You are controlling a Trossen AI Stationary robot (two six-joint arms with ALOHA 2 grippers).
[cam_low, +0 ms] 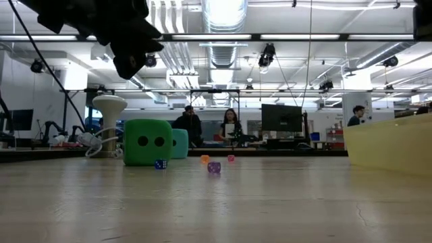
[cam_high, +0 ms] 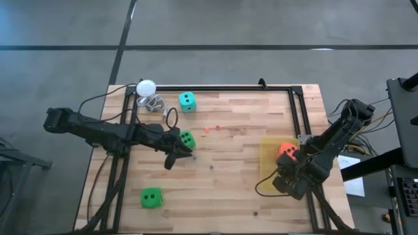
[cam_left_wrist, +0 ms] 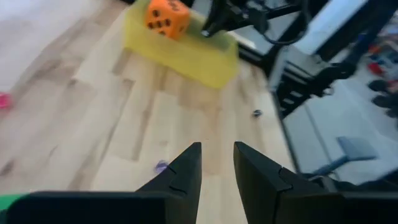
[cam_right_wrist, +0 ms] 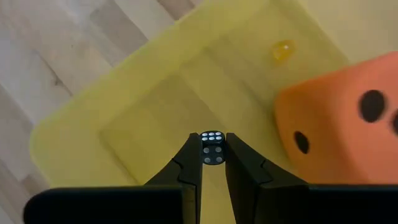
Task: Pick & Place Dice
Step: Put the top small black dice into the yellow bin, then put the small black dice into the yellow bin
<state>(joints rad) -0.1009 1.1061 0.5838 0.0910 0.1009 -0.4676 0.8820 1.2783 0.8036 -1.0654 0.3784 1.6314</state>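
Wooden slatted table (cam_high: 228,170), black-framed, on a grey floor; an open workroom with ceiling lights, monitors and several people lies beyond it in the low view. Right hand (cam_right_wrist: 213,163): poised over the yellow tray (cam_high: 269,151) at the table's right side, fingers clamped on a small black die (cam_right_wrist: 212,147) with white pips, held between the fingertips above the tray floor. Orange-red die (cam_high: 286,152): lying in the same tray, just beside the right hand; a small yellow bead-like piece (cam_right_wrist: 283,50) sits farther off on the tray floor. Left hand (cam_left_wrist: 217,163): near the table's middle, fingers slightly apart with bare table showing between them, nothing held. Green die (cam_high: 187,138): just beside the left hand, on its far side. Second green die (cam_high: 151,198): near the table's front left, well apart from both hands. Teal die (cam_high: 187,100): near the back edge, apart from the left hand. White ball (cam_high: 146,87): back left corner, on a stand with a looped cable. Several tiny coloured dice (cam_low: 214,167) lie scattered on the table's middle.
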